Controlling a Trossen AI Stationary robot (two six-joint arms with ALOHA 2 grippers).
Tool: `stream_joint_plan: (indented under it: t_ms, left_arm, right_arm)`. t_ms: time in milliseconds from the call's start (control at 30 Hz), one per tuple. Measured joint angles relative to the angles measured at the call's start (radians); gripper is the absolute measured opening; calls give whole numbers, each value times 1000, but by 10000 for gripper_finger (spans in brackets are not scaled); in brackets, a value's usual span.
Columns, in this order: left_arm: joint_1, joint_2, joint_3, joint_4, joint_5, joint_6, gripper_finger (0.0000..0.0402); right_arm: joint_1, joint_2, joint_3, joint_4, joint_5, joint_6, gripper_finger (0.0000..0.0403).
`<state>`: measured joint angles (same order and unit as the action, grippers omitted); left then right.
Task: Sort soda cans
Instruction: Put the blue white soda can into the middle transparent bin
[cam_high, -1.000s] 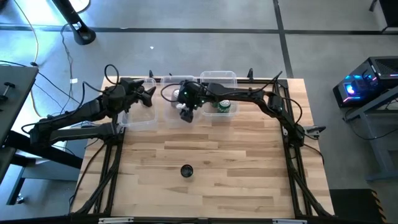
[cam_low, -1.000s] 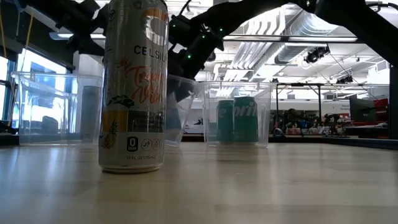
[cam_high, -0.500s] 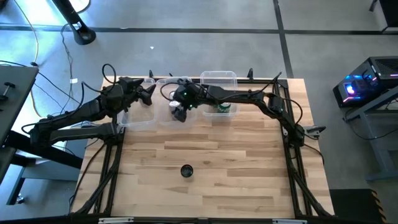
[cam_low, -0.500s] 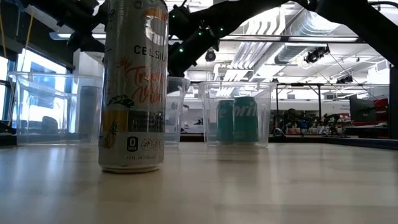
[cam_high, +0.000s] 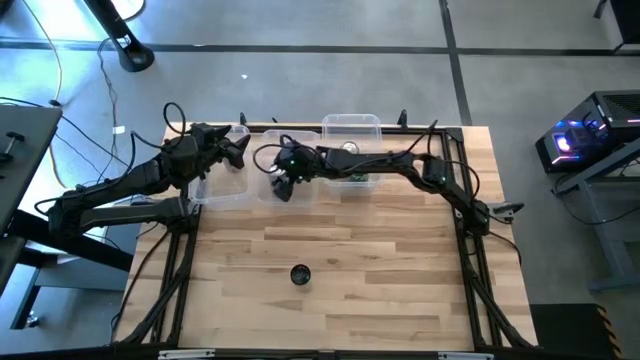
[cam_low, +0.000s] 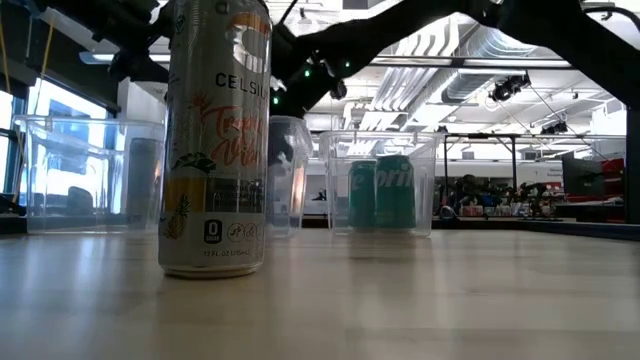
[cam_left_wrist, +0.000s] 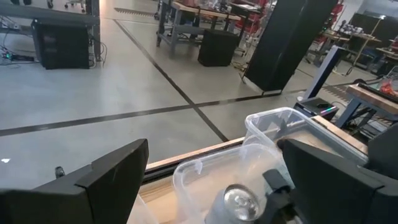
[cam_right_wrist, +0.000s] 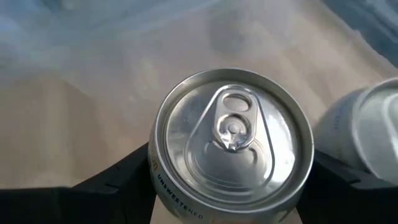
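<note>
My right gripper (cam_high: 284, 180) reaches across the far side of the table into the middle clear bin (cam_low: 287, 130), shut on a silver soda can (cam_right_wrist: 233, 140). A second silver can (cam_right_wrist: 367, 130) stands close beside it. My left gripper (cam_high: 243, 150) hovers open over the left bin (cam_high: 222, 190), touching nothing; its wrist view shows a can top (cam_left_wrist: 241, 200) in a bin below. Two green cans (cam_low: 380, 192) stand in the right bin (cam_low: 428, 180). One can (cam_high: 300, 274) stands alone on the table near the near edge, large in the low view as a silver printed can (cam_low: 215, 140). My right gripper holds the silver can just below its top rim (cam_right_wrist: 163, 180), pinched between the two fingers (cam_right_wrist: 118, 180), which come from above and stand on opposite sides. The can is upright inside the middle bin. Whether its bottom rests on the bin floor I cannot tell.
Three clear bins (cam_high: 350, 125) stand in a row along the far edge. Black frame rails (cam_high: 478, 250) run along the table's left and right sides. Bare wood (cam_high: 380, 270) spreads across the middle and near part of the table around the lone can.
My right gripper has carried the silver can toward the table's left. The left arm has kept still.
</note>
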<state>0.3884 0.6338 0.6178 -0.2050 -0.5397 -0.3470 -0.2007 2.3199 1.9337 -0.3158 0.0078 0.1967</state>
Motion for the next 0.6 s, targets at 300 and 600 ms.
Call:
stream_joint_plan:
  t_ms: [300, 600]
  left_arm:
    - [-1, 0, 0, 1, 1, 1, 366]
    - [-1, 0, 0, 1, 3, 2, 366]
  right_arm:
    - [-19, 1, 25, -60, -34, -66, 274]
    - [-30, 0, 22, -63, -24, -83, 274]
